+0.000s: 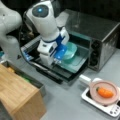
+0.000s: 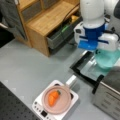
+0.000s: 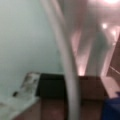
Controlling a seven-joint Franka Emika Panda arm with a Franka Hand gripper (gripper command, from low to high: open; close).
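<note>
My gripper (image 1: 57,60) reaches down onto a teal bowl (image 1: 71,51) that it holds above the open door (image 1: 75,67) of a metal toaster oven (image 1: 100,30). In a front view the white-and-blue hand hangs over the bowl (image 2: 107,58), hiding the fingertips. In the wrist view the bowl's pale rim (image 3: 67,62) runs upright between the fingers, with a dark pad (image 3: 50,86) pressed on its left and the other finger on its right. The gripper (image 3: 72,87) is shut on that rim.
An orange carrot (image 1: 105,92) lies on a pink plate (image 1: 93,86) atop a white appliance (image 1: 110,108) with a handle, near the oven's front. A wooden cabinet (image 2: 50,20) with an open drawer (image 2: 60,35) stands beside the oven door. Grey tabletop (image 2: 30,65) lies between them.
</note>
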